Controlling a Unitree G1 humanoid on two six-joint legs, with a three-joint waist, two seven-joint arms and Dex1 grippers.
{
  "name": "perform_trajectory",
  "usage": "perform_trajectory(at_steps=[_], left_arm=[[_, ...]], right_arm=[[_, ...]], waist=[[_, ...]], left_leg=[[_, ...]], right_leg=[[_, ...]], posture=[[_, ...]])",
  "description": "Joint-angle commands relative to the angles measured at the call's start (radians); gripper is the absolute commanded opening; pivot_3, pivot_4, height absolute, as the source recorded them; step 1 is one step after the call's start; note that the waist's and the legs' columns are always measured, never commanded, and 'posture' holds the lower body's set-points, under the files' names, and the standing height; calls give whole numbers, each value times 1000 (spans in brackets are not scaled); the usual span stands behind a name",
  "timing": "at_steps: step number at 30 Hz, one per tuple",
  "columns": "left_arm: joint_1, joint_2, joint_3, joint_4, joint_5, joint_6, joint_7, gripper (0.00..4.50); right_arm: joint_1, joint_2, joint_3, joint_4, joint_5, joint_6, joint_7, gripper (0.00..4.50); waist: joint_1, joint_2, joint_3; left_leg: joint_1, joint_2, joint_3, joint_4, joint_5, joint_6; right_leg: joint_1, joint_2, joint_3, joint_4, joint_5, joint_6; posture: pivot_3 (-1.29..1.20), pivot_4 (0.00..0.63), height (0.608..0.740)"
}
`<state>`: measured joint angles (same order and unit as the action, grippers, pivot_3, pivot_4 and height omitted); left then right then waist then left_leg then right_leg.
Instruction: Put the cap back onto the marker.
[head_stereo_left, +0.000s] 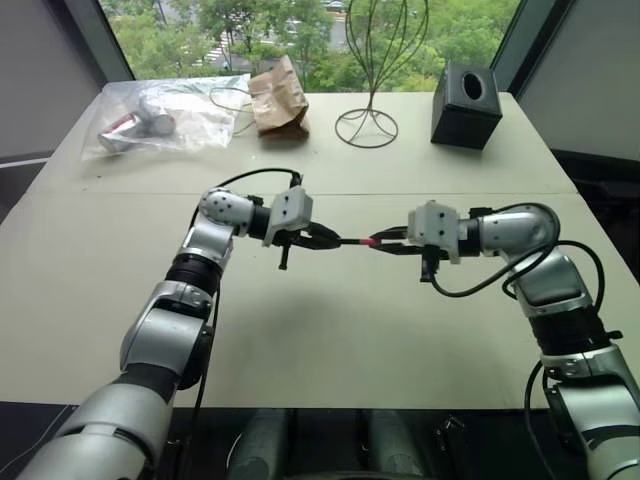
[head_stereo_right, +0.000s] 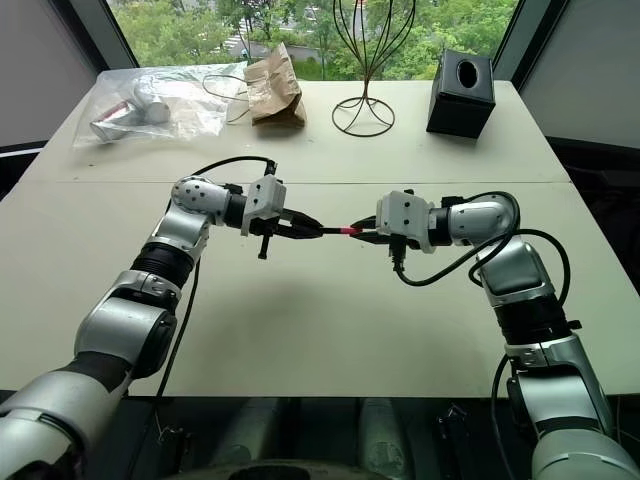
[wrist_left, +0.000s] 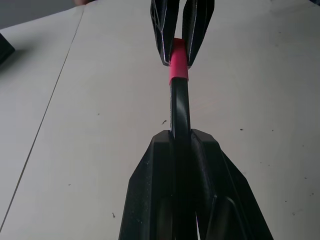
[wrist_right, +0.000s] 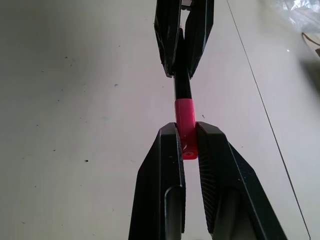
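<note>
The two arms meet in the air above the table (head_stereo_left: 330, 330), tip to tip. The left gripper (head_stereo_left: 328, 238) is squeezed tight on the black marker (wrist_left: 179, 107) and holds it out flat. The right gripper (head_stereo_left: 392, 243) is pinched tight on the little red cap (wrist_right: 185, 122). The cap looks already pushed onto the marker's end, so the job seems almost done. It may still need a last push, then letting go. Far back sit a plastic bag (head_stereo_left: 170, 115), a paper bag (head_stereo_left: 278, 97), a wire stand (head_stereo_left: 372, 70) and a black box (head_stereo_left: 466, 104).
</note>
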<state>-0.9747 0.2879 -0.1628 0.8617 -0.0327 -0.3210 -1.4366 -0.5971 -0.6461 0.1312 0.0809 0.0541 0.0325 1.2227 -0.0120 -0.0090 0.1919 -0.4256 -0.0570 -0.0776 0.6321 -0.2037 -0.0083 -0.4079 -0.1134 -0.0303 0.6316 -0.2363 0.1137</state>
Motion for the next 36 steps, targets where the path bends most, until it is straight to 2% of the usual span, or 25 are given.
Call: perform_trajectory(at_steps=[1, 3, 5, 9, 14, 17, 21, 25, 29, 34, 35, 36], left_arm=[[-14, -46, -19, -49, -23, 3, -3, 0], [-13, -40, -17, -49, -23, 12, -3, 0], [-11, -34, -19, -50, -21, 20, -4, 0], [4, 1, -32, -48, 0, 29, -12, 0], [51, 73, -23, -66, -10, 87, -4, 0], [123, 108, 43, -143, -59, 240, 87, 0], [254, 105, 134, -334, -93, 459, 321, 0], [464, 63, 260, -671, -121, 775, 641, 0], [544, 10, 320, -824, -115, 838, 847, 0], [580, -2, 332, -860, -69, 867, 1027, 0], [584, -3, 330, -865, -65, 876, 1050, 979], [588, -5, 326, -870, -60, 890, 1073, 1326]], right_arm=[[-9, 20, 15, -53, 50, 1, 9, 69], [-7, 6, 9, -42, 37, 10, 2, 953], [4, -18, 11, -56, 52, 51, 28, 1605], [29, -74, 5, -80, 62, 83, 50, 3661], [17, -97, -96, -51, 64, 65, -74, 3661], [40, -94, -191, -74, 109, 134, -162, 3661], [110, -64, -274, -137, 174, 228, -259, 3661], [214, 42, -323, -263, 223, 349, -431, 3661], [279, 89, -295, -283, 177, 328, -518, 3661], [330, 126, -260, -272, 163, 302, -561, 3661], [335, 130, -255, -275, 165, 303, -564, 3719], [338, 134, -252, -275, 167, 304, -567, 3719]], waist=[[0, 0, 0], [0, 0, 0], [3, 0, 0], [0, 0, 0], [-5, 0, 0], [-1, 0, 0], [5, 0, 0], [-1, 0, 0], [2, 0, 0], [3, 0, 0], [3, 0, 0], [3, 0, 0]], left_leg=[[0, 0, 0, 0, 0, 0], [0, 0, 0, 0, 0, 0], [0, 0, 0, 0, 0, 0], [0, 0, 0, 0, 0, 0], [1, 1, 0, 0, 0, 0], [0, 1, 0, 0, 0, 0], [0, 2, -2, 0, 0, 0], [0, 2, -2, -1, 0, 0], [0, 2, -2, -1, 0, -1], [4, 2, -2, 0, 0, -1], [4, 2, -2, 0, 0, -1], [4, 2, -2, 0, 0, -1]], right_leg=[[0, 0, 0, 0, 0, 0], [0, 0, 0, 0, 0, 0], [0, 0, 0, 0, 0, 0], [0, 0, 0, 0, 0, 0], [0, 0, 0, 0, 0, 0], [0, 0, 0, 0, 0, 0], [0, 0, 0, 0, 0, 0], [0, -1, 1, 1, 0, 0], [-1, -1, 1, 1, 0, 0], [4, -1, 1, 1, 0, -1], [3, -1, 1, 1, 0, -1], [3, -1, 1, 1, 0, -1]], posture=[[0, 150, 740], [0, 150, 740], [0, 150, 740], [0, 150, 740], [0, 150, 740], [0, 150, 740], [0, 150, 740], [0, 150, 740], [0, 150, 740], [0, 150, 740], [0, 150, 740], [0, 150, 740]])
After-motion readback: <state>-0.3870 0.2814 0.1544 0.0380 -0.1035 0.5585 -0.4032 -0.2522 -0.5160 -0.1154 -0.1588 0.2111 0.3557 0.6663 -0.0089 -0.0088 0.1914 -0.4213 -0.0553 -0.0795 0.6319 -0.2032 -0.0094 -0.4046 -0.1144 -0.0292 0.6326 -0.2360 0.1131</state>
